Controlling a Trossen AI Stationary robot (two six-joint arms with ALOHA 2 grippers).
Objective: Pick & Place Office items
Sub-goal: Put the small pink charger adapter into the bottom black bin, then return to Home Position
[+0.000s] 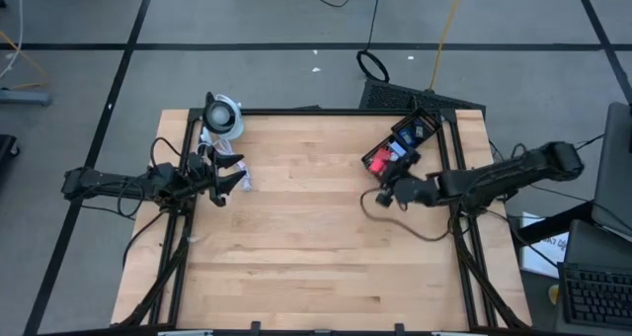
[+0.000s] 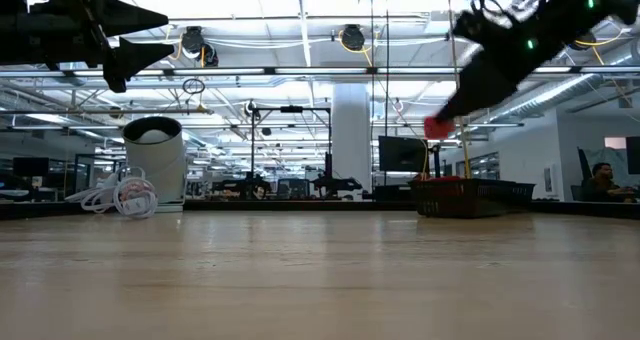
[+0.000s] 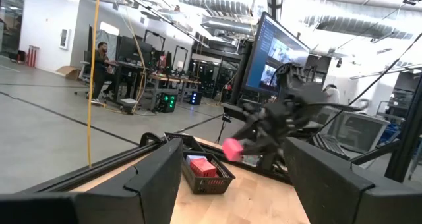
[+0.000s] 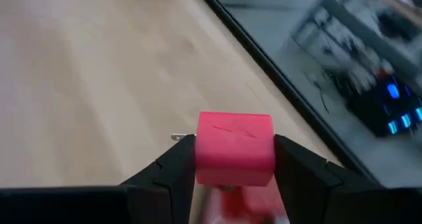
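Note:
My right gripper [image 1: 383, 196] is raised over the table's right side, just on the near side of a black mesh basket [image 1: 400, 146], and is shut on a pink block [image 4: 235, 148]. In the low view the pink block [image 2: 438, 128] hangs in the air above and left of the basket [image 2: 470, 195]. A red block [image 3: 202, 166] and blue ones lie in the basket. My left gripper [image 1: 237, 174] is open, raised at the table's left side near the white coiled cable. My right gripper pinches the pink block by its two opposite side faces [image 4: 198, 151], one finger [image 4: 300, 165] on each side. The arm slants down from the table's right. The block is lifted clear of the table, and a small metal prong [image 4: 177, 138] sticks out of one end.
A round white-and-black device [image 2: 158, 160] and a white coiled cable [image 2: 120, 195] sit at the far left corner. A thin dark cord [image 1: 407, 229] loops on the wood below the right arm. The wide wooden middle [image 1: 306, 237] holds nothing. People and desks show beyond the table.

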